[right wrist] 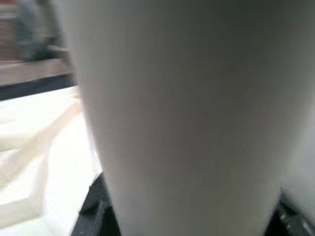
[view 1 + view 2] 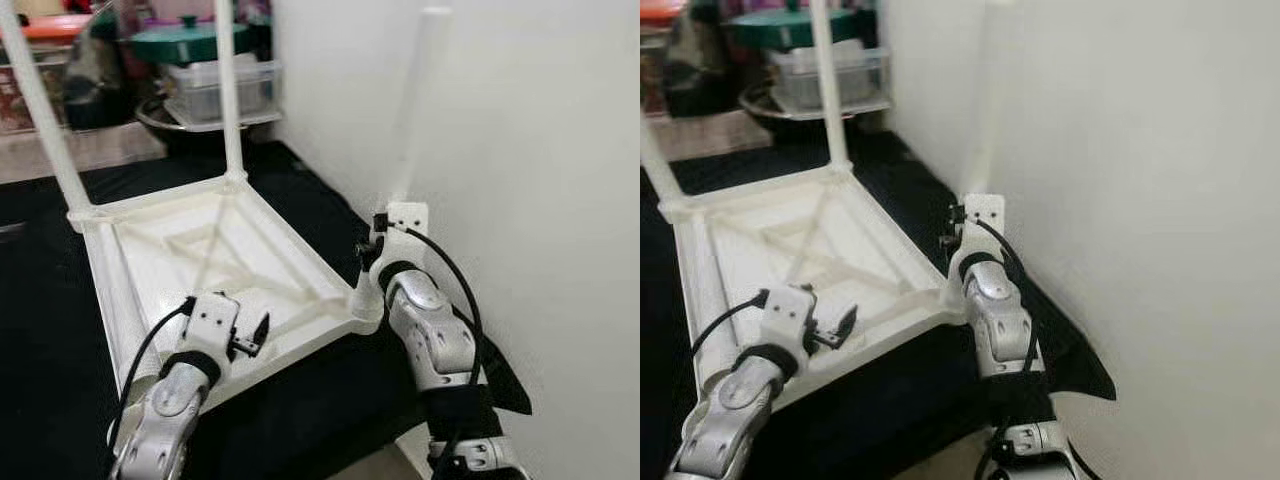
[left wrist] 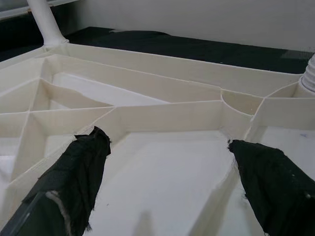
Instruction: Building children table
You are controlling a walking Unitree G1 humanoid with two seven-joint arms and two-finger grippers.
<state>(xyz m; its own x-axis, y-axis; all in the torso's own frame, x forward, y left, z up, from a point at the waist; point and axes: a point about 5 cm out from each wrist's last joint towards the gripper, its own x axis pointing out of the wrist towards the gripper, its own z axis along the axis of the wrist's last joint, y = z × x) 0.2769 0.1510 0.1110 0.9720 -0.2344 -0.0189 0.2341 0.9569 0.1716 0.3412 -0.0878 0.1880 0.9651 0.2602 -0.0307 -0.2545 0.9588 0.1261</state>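
You are looking down at the white tabletop [image 2: 215, 260], which lies upside down on a black cloth [image 2: 40, 330] and takes up the centre and left of the head views, its ribbed underside facing up. Two legs stand upright from its far corners: one leg [image 2: 40, 110] at the upper left of the frame, a second leg [image 2: 229, 90] at upper centre. A third leg [image 2: 420, 100] rises at the near right corner, close beside the white wall [image 2: 540, 180].

The right gripper [image 2: 372, 250], right of centre in the frame, is pinching that third leg low down near its socket; in the right wrist view the leg [image 1: 187, 113] stands between the black fingers [image 1: 93, 206].

The left gripper [image 2: 258, 335], at lower centre-left, hovers over the near edge of the tabletop. In the left wrist view you see its fingers [image 3: 74, 182] spread apart above the ribbed panel [image 3: 162, 118], touching nothing.

A fourth leg [image 2: 120, 300] lies flat along the left edge of the tabletop.

Along the top of the frame you see a green lid [image 2: 185, 42] over clear plastic containers [image 2: 215, 88].
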